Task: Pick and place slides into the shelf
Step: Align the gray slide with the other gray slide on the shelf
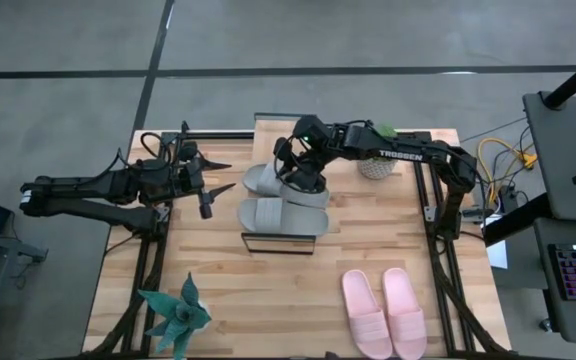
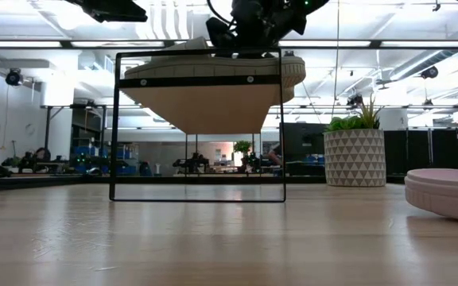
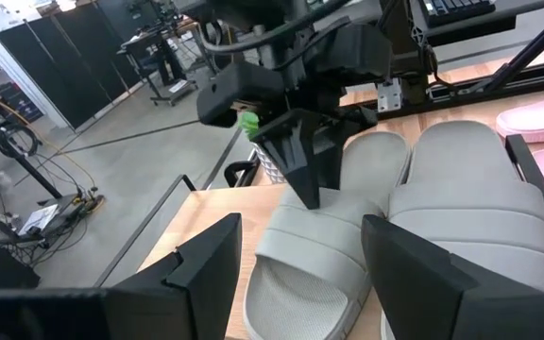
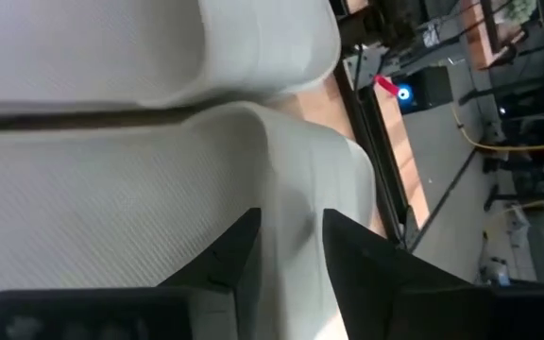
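Two grey slides lie side by side, soles down, on the shelf's plank top: the near one and the far one. My right gripper stands over the far slide, closing on its strap. My left gripper hovers open to the left of the shelf, pointing at the slides and touching nothing. The pink pair lies on the table near its near right edge. My right gripper is closing on the far grey slide's strap between its two fingers, coming from above and pointing down. A ridge of the strap shows between the fingers. The slide lies on the shelf top beside the other grey slide.
A white patterned plant pot stands right of the shelf, under the right arm. A green spiky plant sits at the near left corner. Bare tabletop lies between the shelf and the near edge.
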Motion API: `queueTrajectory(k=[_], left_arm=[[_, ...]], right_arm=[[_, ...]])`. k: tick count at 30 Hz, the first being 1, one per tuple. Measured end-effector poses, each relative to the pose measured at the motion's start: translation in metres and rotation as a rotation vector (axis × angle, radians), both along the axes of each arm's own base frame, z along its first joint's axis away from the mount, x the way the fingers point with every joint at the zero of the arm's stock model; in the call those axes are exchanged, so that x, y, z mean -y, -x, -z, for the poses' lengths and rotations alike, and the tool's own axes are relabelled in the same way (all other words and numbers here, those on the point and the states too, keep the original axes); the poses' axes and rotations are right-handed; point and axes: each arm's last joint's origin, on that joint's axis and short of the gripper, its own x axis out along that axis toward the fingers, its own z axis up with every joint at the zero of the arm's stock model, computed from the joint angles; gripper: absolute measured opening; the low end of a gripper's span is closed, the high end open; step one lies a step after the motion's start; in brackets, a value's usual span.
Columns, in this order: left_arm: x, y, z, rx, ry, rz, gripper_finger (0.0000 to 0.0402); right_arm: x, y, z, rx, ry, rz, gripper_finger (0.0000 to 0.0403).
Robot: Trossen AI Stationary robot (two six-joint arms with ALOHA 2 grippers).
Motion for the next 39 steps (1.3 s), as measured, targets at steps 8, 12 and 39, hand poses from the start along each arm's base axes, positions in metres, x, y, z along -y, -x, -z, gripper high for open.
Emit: queueTrajectory(k=[8, 12, 39], left_arm=[[0.0, -0.001, 0.001, -0.008, 0.0, 0.0, 0.0204], [0.0, -0.001, 0.002, -0.021, 0.0, 0.0, 0.0204], [0.0, -0.003, 0.004, -0.034, -0.001, 0.0, 0.0204]], right_arm=[[0.001, -0.001, 0.0, 0.017, 0.064, -0.038, 0.0019], [0.001, 0.0, 0.0, 0.015, 0.071, -0.044, 0.0013], [0.015, 0.006, -0.002, 0.102, 0.025, -0.212, 0.0009]])
